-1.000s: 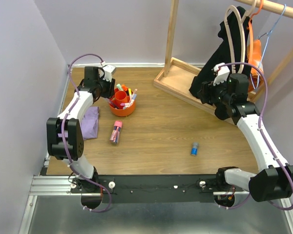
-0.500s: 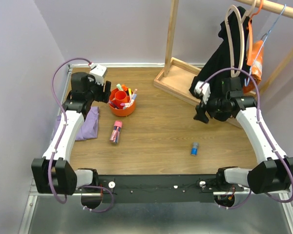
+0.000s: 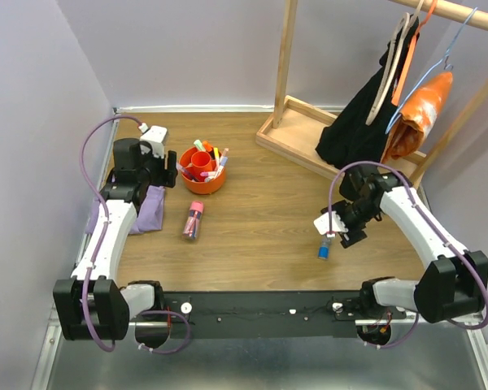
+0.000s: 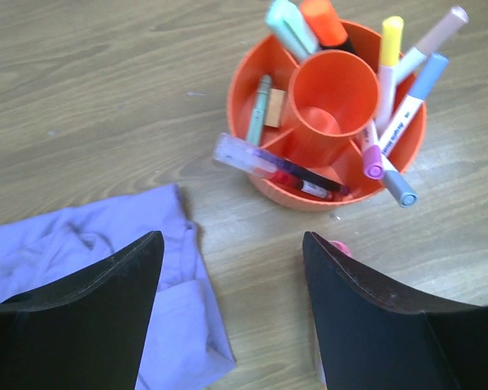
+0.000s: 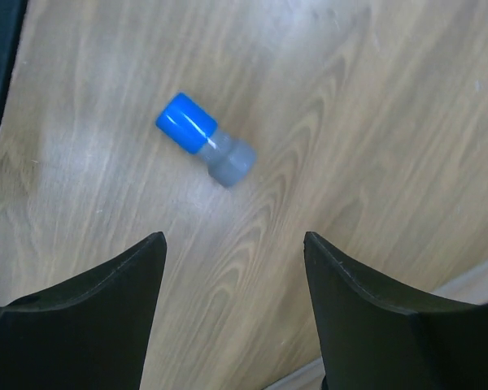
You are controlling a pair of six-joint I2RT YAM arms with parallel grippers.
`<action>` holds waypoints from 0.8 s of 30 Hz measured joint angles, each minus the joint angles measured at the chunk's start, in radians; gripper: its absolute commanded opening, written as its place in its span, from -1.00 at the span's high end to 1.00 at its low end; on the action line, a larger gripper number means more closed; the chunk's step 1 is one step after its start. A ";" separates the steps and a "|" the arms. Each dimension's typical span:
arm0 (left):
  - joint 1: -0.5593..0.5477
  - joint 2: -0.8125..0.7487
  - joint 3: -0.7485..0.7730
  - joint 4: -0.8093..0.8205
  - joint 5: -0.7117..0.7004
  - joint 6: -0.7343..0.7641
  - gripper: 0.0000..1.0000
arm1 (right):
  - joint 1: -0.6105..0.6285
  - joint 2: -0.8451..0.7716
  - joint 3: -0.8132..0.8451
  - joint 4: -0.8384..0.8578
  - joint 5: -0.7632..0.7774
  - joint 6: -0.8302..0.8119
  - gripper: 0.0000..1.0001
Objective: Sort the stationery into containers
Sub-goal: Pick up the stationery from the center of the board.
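Note:
The round orange tub [image 3: 204,182] [image 4: 252,77] holds several pens, markers and highlighters around its central cup [image 4: 329,106], with a tan eraser [image 4: 275,107] in one compartment. The clear pink-capped tube [image 3: 193,220] lies on the table in front of it. My left gripper [image 3: 164,172] [image 4: 232,244] is open and empty, just left of the tub, over the table beside the cloth. The small blue cylinder [image 3: 324,249] [image 5: 204,149] lies on its side. My right gripper [image 3: 342,230] [image 5: 234,244] is open and empty, just above and beside it.
A folded purple cloth [image 3: 150,207] [image 4: 89,244] lies left of the tub. A wooden rack base [image 3: 297,134] stands at the back right, with black and orange garments [image 3: 366,114] on hangers above it.
My right arm has swung down and forward from the rack to just above the blue cylinder. My left arm has drawn back a little from the tub.

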 measured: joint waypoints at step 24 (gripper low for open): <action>0.141 -0.109 -0.057 -0.015 0.001 -0.055 -0.57 | 0.345 0.141 -0.150 0.132 0.099 -0.098 -0.17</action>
